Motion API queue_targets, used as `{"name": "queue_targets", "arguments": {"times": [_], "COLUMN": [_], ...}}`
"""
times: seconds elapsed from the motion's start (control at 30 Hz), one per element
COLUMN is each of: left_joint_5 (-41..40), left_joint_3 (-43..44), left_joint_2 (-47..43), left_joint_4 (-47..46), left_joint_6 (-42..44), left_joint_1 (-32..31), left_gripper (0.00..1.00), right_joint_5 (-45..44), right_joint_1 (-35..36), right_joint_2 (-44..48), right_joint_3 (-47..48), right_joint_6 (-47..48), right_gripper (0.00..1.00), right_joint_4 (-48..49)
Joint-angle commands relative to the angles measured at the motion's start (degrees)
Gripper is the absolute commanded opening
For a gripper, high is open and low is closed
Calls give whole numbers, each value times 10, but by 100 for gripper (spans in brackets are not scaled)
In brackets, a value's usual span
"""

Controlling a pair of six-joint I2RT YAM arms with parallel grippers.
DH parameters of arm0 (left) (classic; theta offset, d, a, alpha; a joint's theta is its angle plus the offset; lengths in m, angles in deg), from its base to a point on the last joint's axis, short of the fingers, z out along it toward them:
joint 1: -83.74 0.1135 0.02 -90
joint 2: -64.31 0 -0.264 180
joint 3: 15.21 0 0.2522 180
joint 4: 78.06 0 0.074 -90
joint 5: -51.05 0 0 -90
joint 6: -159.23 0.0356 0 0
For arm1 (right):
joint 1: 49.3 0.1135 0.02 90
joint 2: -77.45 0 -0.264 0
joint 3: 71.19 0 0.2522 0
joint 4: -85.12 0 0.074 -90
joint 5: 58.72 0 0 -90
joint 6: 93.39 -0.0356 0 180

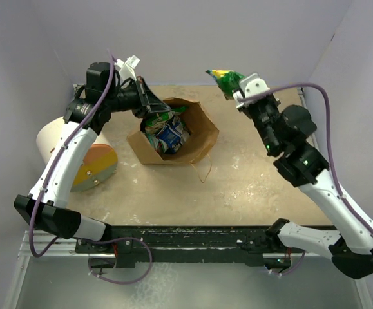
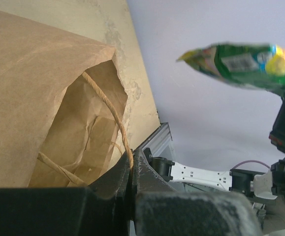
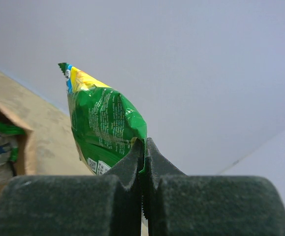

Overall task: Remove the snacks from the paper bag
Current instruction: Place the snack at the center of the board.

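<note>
Left hand [image 1: 151,108] pinched closed, right hand [image 1: 234,94] raised, pinched closed, arms spread

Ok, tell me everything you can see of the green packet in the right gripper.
The shiny green foil snack packet has a yellow top corner, a serrated end, fine white print and small code squares low down. It looks puffed, slightly creased. The right gripper pinches its lower edge, jaws shut, holding it in the air to the right of the brown kraft paper bag. Nothing else touches it.
</note>
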Motion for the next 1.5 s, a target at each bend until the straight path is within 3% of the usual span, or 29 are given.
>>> {"name": "queue_targets", "arguments": {"times": [0.0,0.3,0.53,0.87,1.07,1.13,1.23,1.47], "left_joint_5": [5,10,14,34,37,37,34,28], "left_joint_3": [25,25,21,22,43,46,47,46], "left_joint_2": [-11,-11,-16,-7,6,9,10,11], "left_joint_4": [-7,-7,-7,-15,5,10,13,11], "left_joint_6": [5,-3,-3,-3,8,10,12,11], "left_joint_1": [4,2,3,3,4,3,3,5], "left_gripper": [0,0,0,0,0,0,0,0], "right_joint_5": [-37,36,86,86,83,88,171,246], "right_joint_1": [-69,-203,-319,-452,-462,-461,-447,-354], "right_joint_2": [-36,-90,-182,-326,-405,-424,-441,-470], "right_joint_3": [0,-97,-132,-34,6,12,2,-58], "right_joint_6": [-67,-162,-234,-104,-34,-37,-80,-117], "right_gripper": [0,0,0,0,0,0,0,0], "right_joint_4": [73,127,212,241,242,223,178,137]}}
